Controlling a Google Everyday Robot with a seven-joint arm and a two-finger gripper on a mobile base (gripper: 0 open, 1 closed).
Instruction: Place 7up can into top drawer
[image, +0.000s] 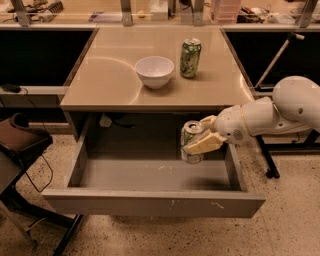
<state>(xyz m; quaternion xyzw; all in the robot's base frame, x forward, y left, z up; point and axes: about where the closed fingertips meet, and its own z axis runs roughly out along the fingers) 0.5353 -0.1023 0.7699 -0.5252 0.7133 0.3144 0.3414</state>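
The 7up can (190, 135), silvery with a silver top, is upright in my gripper (201, 138), which is shut on it. The white arm reaches in from the right. The can hangs over the right part of the open top drawer (150, 201), just above its floor and below the table edge. The drawer is pulled out wide, its grey front panel with white scuffs facing me. Its inside holds a small white thing and a black cord at the back left.
On the tabletop (100, 80) stand a white bowl (154, 71) and a darker green can (190, 58). A brown chair (20, 140) stands at the left of the drawer. A black stand leg (265, 160) is at the right, behind my arm.
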